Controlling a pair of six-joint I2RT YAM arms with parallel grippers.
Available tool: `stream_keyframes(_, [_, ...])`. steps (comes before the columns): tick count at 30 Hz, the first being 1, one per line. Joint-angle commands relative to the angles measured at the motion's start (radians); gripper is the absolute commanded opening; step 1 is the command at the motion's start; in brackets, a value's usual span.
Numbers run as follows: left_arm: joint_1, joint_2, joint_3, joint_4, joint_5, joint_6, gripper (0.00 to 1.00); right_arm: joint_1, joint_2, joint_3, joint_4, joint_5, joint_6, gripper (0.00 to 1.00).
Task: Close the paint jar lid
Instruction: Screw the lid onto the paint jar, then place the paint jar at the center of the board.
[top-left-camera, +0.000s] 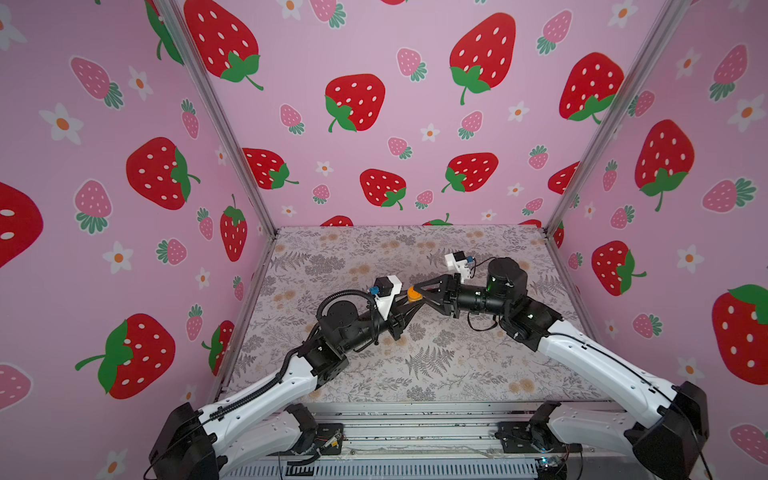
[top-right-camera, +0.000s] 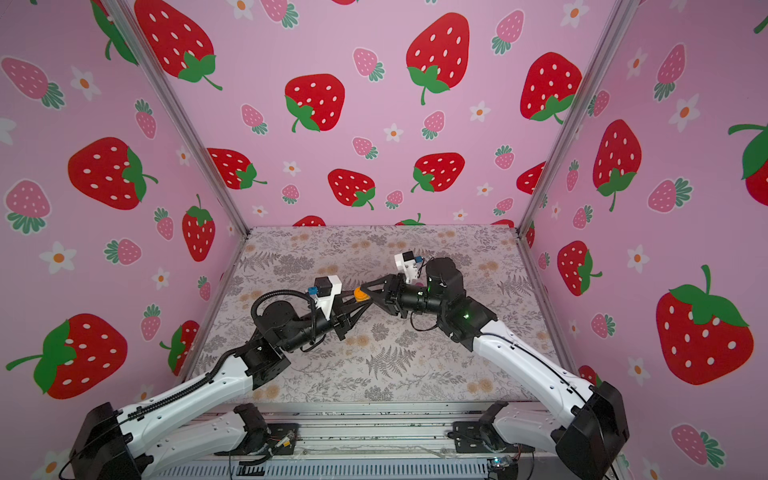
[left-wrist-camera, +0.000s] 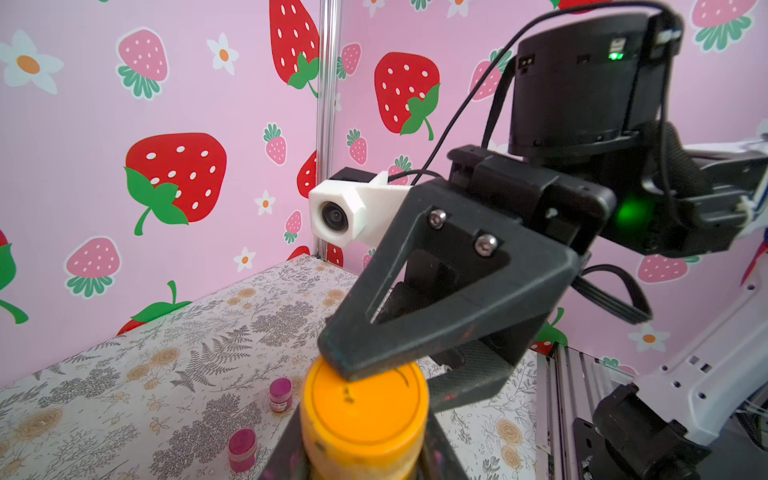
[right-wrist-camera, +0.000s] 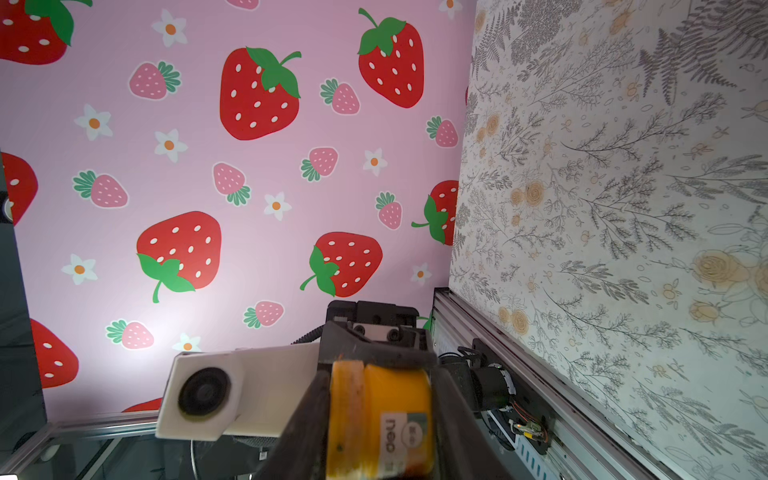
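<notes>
In both top views a desk (top-left-camera: 415, 374) covered in grey-and-tan floral print sits inside pink strawberry walls (top-left-camera: 374, 104), with a metal rail (top-left-camera: 415, 432) along its near edge. Above the desk's middle an orange jar (top-left-camera: 413, 294) is held clear of the surface between the left end effector (top-left-camera: 412, 301) and the right end effector (top-right-camera: 366, 293), which meet tip to tip and cover most of it. In the left wrist view the jar is cut off at the lower edge, with the left fingers (left-wrist-camera: 282, 453) clamped on its sides. Its lid (left-wrist-camera: 365, 403) is on, so the contents are hidden, and one right finger lies flat across the lid's far edge. A magenta pot (left-wrist-camera: 280, 392) and a second pot (left-wrist-camera: 242, 449) stand capped on the desk, apart from each other. In the right wrist view the jar lies crosswise between the right fingers (right-wrist-camera: 299, 440), which are closed on it end to end, with the lid against one of them. Whether the lid is fully seated cannot be told.
</notes>
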Motion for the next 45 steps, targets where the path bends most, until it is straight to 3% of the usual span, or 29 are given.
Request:
stream_keyframes(1, [0.018,0.025,0.035,-0.007,0.02,-0.018,0.04,-0.014,0.0,0.012,-0.023,-0.014,-0.072,0.0])
stream_keyframes(6, [0.027,0.032,0.029,-0.003,0.017,-0.018,0.01,-0.025,-0.005,-0.015,-0.022,-0.014,-0.068,0.0])
stream_keyframes(8, [0.029,0.037,0.029,-0.004,0.025,-0.022,0.04,-0.027,-0.011,-0.034,-0.022,-0.01,-0.065,0.0])
stream_keyframes(11, [0.03,0.044,0.025,-0.004,0.038,-0.032,0.3,-0.047,-0.028,-0.076,-0.014,0.004,-0.055,0.0])
stream_keyframes(22, [0.033,0.02,-0.006,-0.039,0.015,-0.049,0.67,-0.128,-0.043,-0.199,0.045,0.027,-0.042,0.0])
stream_keyframes(23, [0.033,0.015,-0.01,-0.045,0.01,-0.048,0.75,-0.135,-0.039,-0.208,0.042,0.031,-0.05,0.0])
stream_keyframes(24, [0.033,0.003,-0.015,-0.057,0.003,-0.05,0.94,-0.144,-0.034,-0.223,0.051,0.035,-0.056,0.0])
stream_keyframes(25, [0.033,-0.01,-0.02,-0.067,-0.007,-0.051,0.99,-0.151,-0.027,-0.247,0.082,0.037,-0.051,0.0])
stream_keyframes(32, [0.036,-0.147,-0.04,-0.179,-0.069,-0.058,0.99,-0.193,0.079,-0.376,0.312,0.055,-0.077,0.0])
stream_keyframes(41, [0.035,-0.282,-0.046,-0.307,-0.08,-0.064,0.99,-0.195,0.356,-0.47,0.699,0.103,-0.105,0.0])
stream_keyframes(45, [0.035,-0.308,-0.048,-0.336,-0.086,-0.058,0.99,-0.194,0.449,-0.488,0.784,0.142,-0.108,0.0])
